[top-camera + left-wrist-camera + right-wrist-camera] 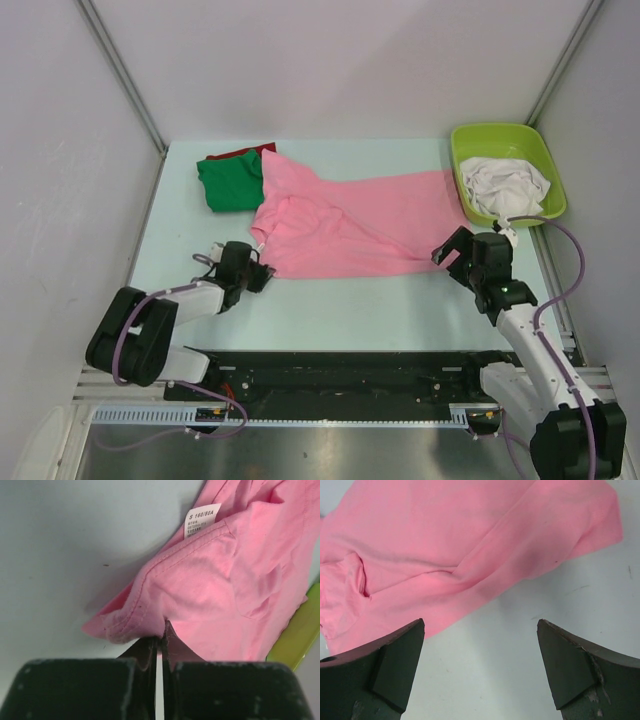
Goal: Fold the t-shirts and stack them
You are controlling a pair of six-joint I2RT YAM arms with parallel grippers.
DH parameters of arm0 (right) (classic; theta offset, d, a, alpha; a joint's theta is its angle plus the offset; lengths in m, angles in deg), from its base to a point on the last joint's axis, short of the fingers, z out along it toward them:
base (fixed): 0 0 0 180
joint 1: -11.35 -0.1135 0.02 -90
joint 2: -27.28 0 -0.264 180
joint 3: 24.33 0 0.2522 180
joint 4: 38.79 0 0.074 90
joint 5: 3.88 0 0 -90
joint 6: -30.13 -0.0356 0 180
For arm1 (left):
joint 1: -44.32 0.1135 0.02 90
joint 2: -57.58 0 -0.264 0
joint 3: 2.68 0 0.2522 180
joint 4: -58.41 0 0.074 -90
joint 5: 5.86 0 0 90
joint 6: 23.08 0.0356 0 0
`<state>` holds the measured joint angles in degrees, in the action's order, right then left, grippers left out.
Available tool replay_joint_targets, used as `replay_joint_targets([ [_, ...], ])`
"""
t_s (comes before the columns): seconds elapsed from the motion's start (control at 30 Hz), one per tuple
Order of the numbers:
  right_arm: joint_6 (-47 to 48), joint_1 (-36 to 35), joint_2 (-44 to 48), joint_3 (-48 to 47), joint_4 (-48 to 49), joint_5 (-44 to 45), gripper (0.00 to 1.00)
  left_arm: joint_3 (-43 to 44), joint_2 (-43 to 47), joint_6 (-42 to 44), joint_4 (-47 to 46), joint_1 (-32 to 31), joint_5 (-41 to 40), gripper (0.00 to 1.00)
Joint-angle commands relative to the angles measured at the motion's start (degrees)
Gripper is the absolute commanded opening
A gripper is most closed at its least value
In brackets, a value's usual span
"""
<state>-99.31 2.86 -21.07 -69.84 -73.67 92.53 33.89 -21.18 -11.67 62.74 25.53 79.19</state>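
1. On the pale blue table, the large pink cotton t-shirt lies spread at the middle.
2. Our left pincer clamps its stitched edge; our right pincer gapes beside its other end.
3. We should pinch there too, then lift evenly.

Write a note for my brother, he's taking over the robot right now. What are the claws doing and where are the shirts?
Left gripper: shut on the pink t-shirt's near-left edge.
Right gripper: open, empty, by its near-right corner.
Pink t-shirt: spread mid-table, not yet folded.
Green t-shirt, red t-shirt behind it: far left, look folded.
White t-shirts: crumpled in the lime-green tub, far right.
Left to do: fold pink, stack it, then the whites.
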Motion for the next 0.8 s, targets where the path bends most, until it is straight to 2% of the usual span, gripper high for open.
replay_joint_targets([
  [0.0, -0.5, 2.7, 1.2, 0.6, -0.2, -1.2, 1.00, 0.0, 1.1, 1.6, 8.7, 0.6, -2.5, 0.00],
  [0.1, -1.2, 6.1, 0.5, 1.2, -1.0, -2.8, 1.00, 1.9, 6.1, 4.2, 14.1, 2.5, -4.5, 0.00],
  [0.3, -3.2, 10.2, -2.5, 2.8, -1.3, -7.4, 1.00, 1.0, 13.8, 8.6, 18.7, 11.3, -2.9, 0.00],
  [0.43, -5.9, 11.0, -2.8, 5.6, -0.2, -8.5, 1.00, -0.2, 16.5, 10.4, 19.3, 14.7, -2.5, 0.00],
  [0.63, -11.0, 11.7, -3.3, 11.1, 1.9, -12.3, 0.98, -1.4, 16.1, 11.8, 17.4, 16.3, -0.6, 0.00],
  [0.77, -12.3, 10.6, -0.2, 12.9, -0.6, -9.6, 0.96, -1.5, 14.7, 12.1, 15.5, 16.9, 0.7, 0.00],
])
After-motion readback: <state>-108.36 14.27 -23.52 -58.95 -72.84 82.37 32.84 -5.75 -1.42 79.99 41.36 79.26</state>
